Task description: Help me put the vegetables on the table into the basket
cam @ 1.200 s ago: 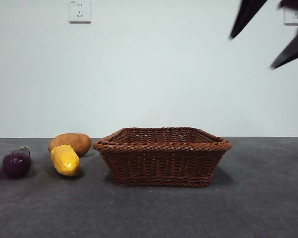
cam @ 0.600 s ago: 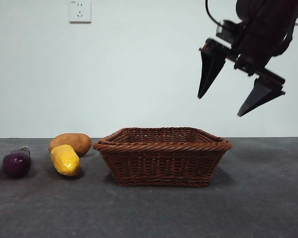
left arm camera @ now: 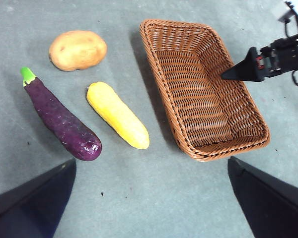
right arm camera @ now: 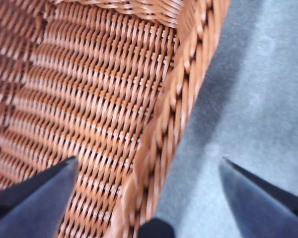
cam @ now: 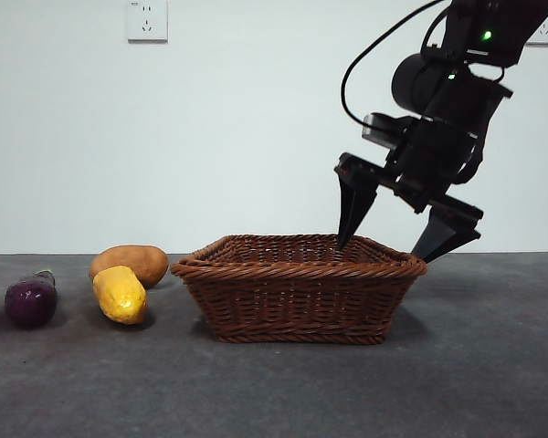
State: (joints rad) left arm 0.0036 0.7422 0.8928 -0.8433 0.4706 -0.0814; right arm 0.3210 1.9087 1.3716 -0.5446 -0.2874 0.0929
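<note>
The right end effector (cam: 406,235) has dropped, jaws wide and empty, astride the basket (cam: 297,287) rim's side.

Lab-like test bench: bare white wall (cam: 256,137), wall socket (cam: 147,20), grey table (cam: 274,392).

Your right gripper (cam: 405,239) hangs spread over the basket's (cam: 297,290) right rim; potato (cam: 130,263), corn (cam: 120,294) and eggplant (cam: 31,300) lie near the bench's (cam: 274,392) left edge.
</note>
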